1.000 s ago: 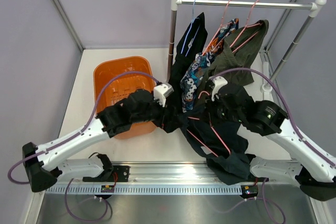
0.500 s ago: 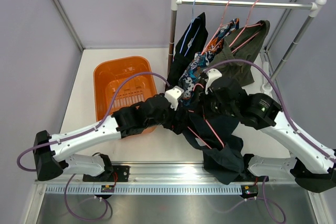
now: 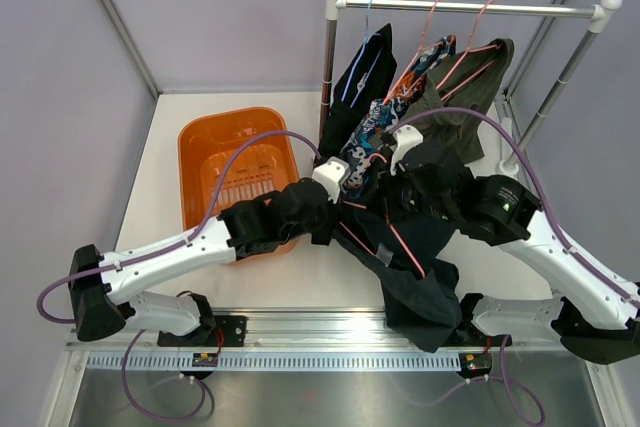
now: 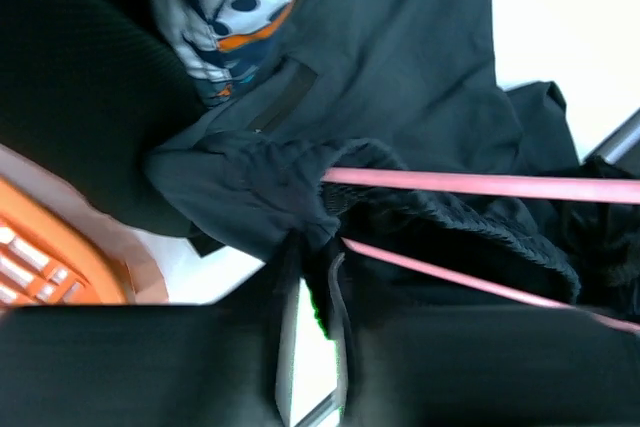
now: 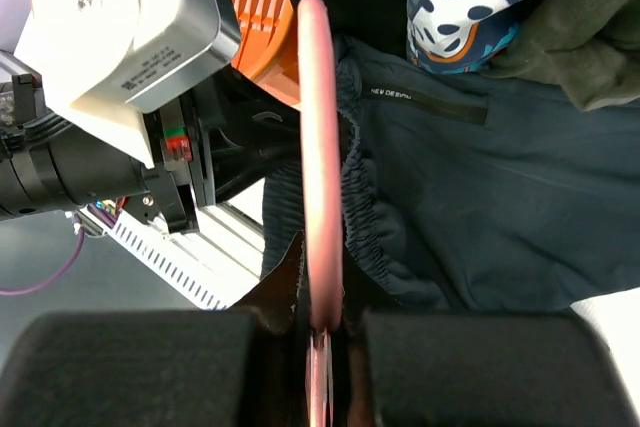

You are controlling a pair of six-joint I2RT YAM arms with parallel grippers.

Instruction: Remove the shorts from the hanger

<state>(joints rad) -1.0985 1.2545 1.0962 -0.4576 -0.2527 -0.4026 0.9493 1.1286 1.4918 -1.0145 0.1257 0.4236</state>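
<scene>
Above white table (image 3: pixel 170 127), L gripper (image 4: pixel 312 287), pinching navy shorts (image 4: pixel 400 77) at waistband, has moved closer to R gripper (image 5: pixel 318 322), clamped on pink hanger (image 5: pixel 318 147), so shorts prob. not off yet.

The dark navy shorts (image 3: pixel 415 267) lay draped over a pink hanger (image 4: pixel 480 185), low in front of the rail (image 3: pixel 470 7), with the elastic waistband bunched around one end of its bar and the rest trailing toward the near edge of the desk (image 3: pixel 165 157). Behind them, the black shorts on a light-blue hanger (image 3: pixel 362 72), the blue-white-orange patterned shorts (image 3: pixel 365 147) and the olive green shorts (image 3: pixel 455 112) hung side by side from that rail.
</scene>
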